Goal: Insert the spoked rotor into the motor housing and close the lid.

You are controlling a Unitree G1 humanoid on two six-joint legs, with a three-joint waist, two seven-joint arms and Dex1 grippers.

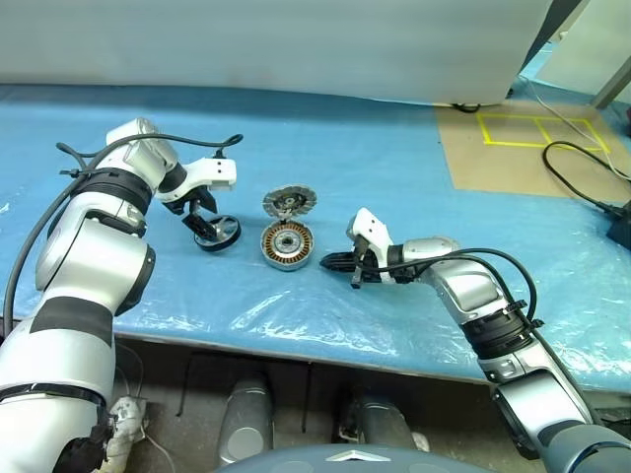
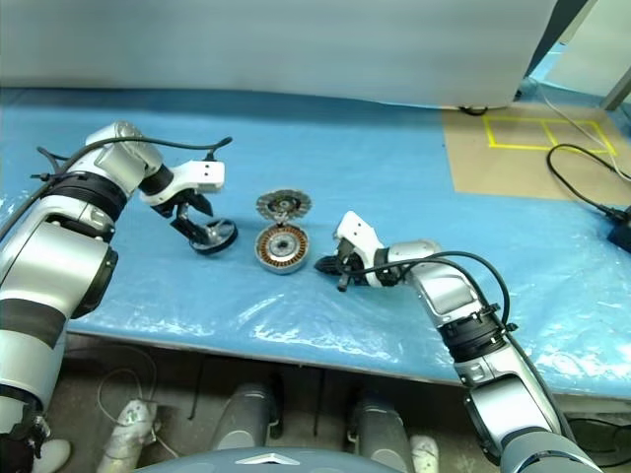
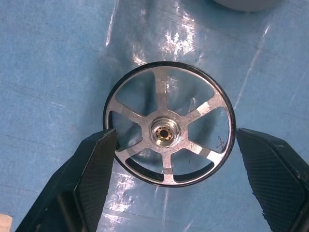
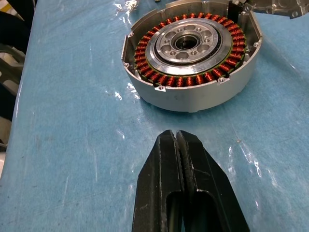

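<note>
The spoked rotor, a black-rimmed wheel with a silvery spoked centre, lies on the blue sheet at the left. My left gripper points down over it, open, with one finger at the rim on each side of the rotor. To its right sits the motor housing, face up with its copper windings showing. The ribbed silver lid lies just behind the housing. My right gripper hovers low over the sheet to the right of the housing, shut and empty, pointing at it.
A blue plastic sheet covers the table, whose front edge runs close to me. A brown board with yellow tape lies at the back right, with a black cable across it. A white screen stands behind.
</note>
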